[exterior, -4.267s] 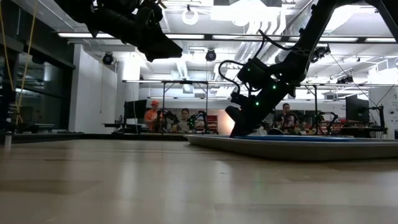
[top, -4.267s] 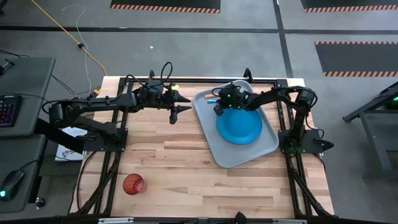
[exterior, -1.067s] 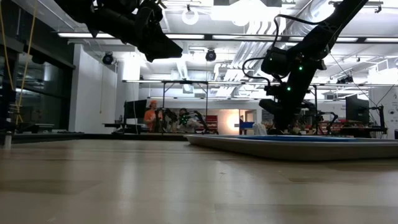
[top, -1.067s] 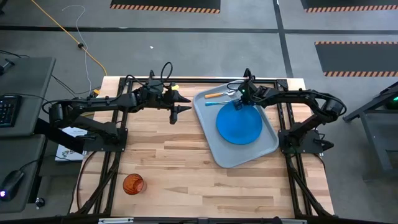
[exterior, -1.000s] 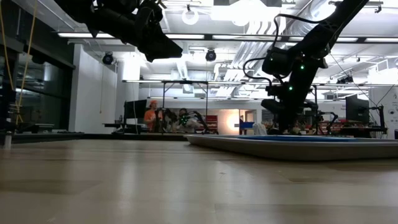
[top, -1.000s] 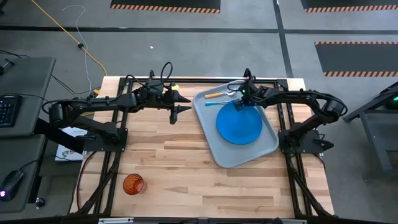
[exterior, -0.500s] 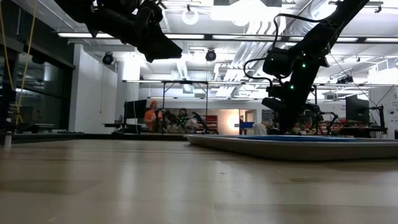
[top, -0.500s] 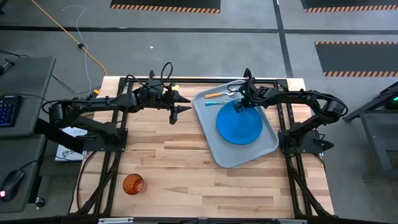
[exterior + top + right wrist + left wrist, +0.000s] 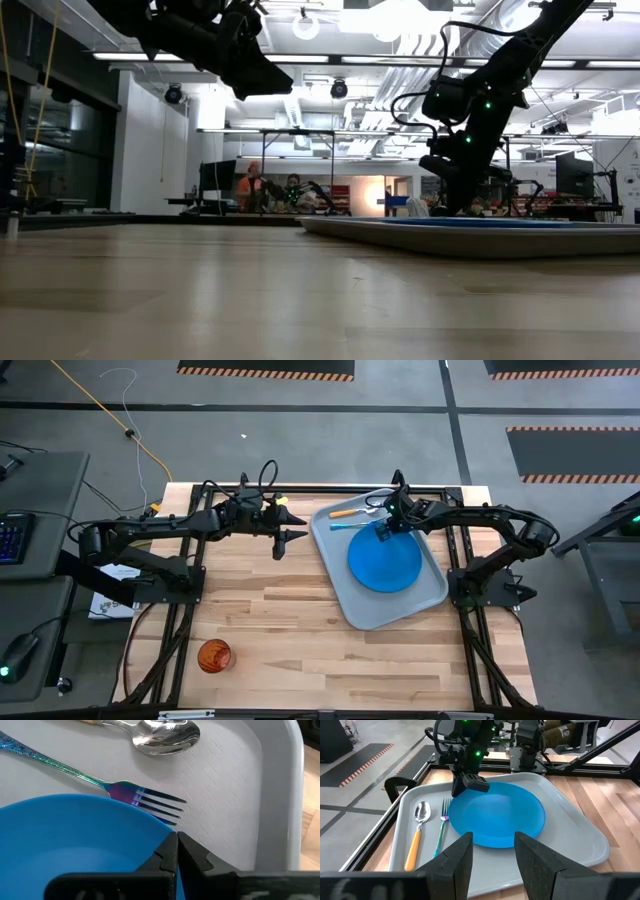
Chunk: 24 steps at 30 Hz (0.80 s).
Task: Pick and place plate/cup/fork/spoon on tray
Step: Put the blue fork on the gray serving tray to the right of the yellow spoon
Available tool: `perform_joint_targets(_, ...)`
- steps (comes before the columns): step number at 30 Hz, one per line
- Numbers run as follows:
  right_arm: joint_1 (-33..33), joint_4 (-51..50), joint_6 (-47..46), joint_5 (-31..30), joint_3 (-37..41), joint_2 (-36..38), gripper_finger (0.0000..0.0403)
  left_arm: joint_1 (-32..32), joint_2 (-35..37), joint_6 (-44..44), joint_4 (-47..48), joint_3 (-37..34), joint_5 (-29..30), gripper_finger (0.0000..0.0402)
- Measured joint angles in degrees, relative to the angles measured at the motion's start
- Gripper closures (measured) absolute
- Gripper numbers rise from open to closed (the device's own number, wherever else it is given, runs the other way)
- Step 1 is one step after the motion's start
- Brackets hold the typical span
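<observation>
Right gripper (image 9: 384,532) fingers pressed together, empty, tip at the far rim of the round flat bright blue plastic plate (image 9: 385,563). Plate lies in the large pale grey-blue rectangular tray (image 9: 432,595); iridescent blue fork (image 9: 441,828) and orange-handled metal spoon (image 9: 416,834) beside it. Left gripper (image 9: 297,525) fingers apart, empty, above the table's far edge. Translucent red-orange cup (image 9: 213,656) on the wooden table (image 9: 290,630), well apart.

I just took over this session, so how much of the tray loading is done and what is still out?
Done: the plate, fork and spoon all lie on the tray. In hand: nothing is carried; the right hand is shut, its tips at the plate's rim beside the fork's tines. The left hand hangs open above the bare table. Left: the cup stands near the table's front left corner, untouched.
</observation>
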State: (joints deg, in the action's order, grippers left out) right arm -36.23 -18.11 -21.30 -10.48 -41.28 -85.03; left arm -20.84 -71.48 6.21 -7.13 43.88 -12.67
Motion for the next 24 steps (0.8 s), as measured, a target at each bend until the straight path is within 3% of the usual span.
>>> perform_joint_targets(24, 0.0, -0.1, 0.7, 2.1, 0.0, 0.0, 0.0403, 0.0, 0.0, 0.0, -0.1, 0.0, 0.0, 0.0268)
